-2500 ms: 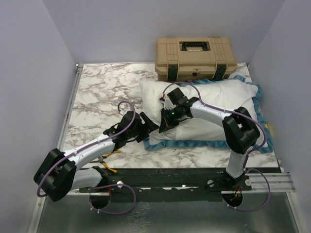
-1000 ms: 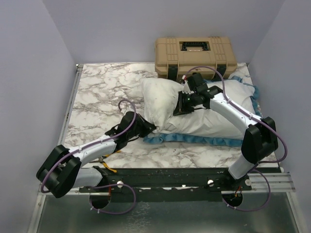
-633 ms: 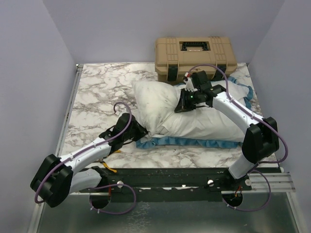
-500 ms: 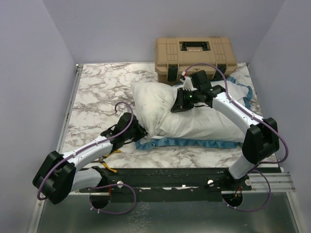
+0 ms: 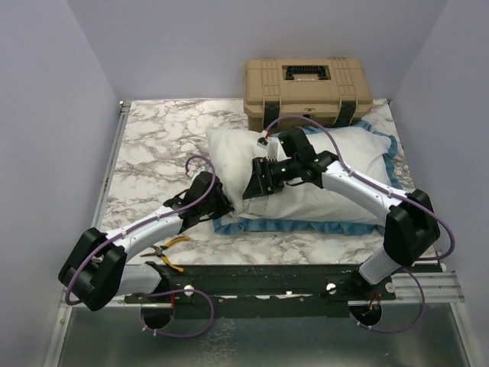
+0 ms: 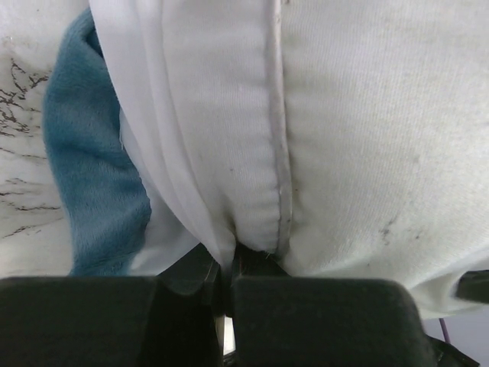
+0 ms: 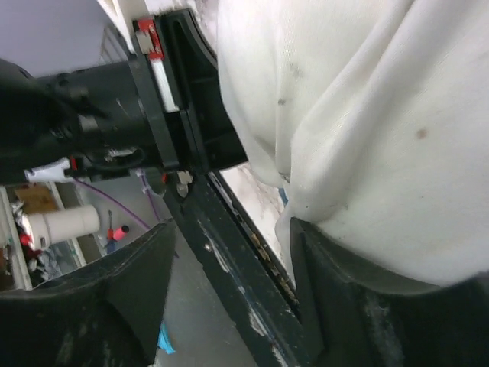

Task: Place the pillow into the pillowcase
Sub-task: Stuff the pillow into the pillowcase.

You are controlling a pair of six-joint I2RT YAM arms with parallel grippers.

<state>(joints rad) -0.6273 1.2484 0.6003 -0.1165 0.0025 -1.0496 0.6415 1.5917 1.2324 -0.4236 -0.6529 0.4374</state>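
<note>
**Pillow**: white, plump, lying across the table's right half on the pillowcase, whose blue frill shows along the near and right sides. Its left end bulges past the frill. We cannot tell how much of it is inside.

**Left gripper**: pinched tight on a white hem at that left end; we take it for the pillowcase mouth.

**Right gripper**: jaws wide, holding nothing, fabric draped against one finger.

**Risks:** we judge the thin pinch may slip and let the mouth fall closed; the spread jaws may snag loose cloth.

**Room:** bare marble table to the left; tan toolbox just behind; pliers near the front edge.
</note>
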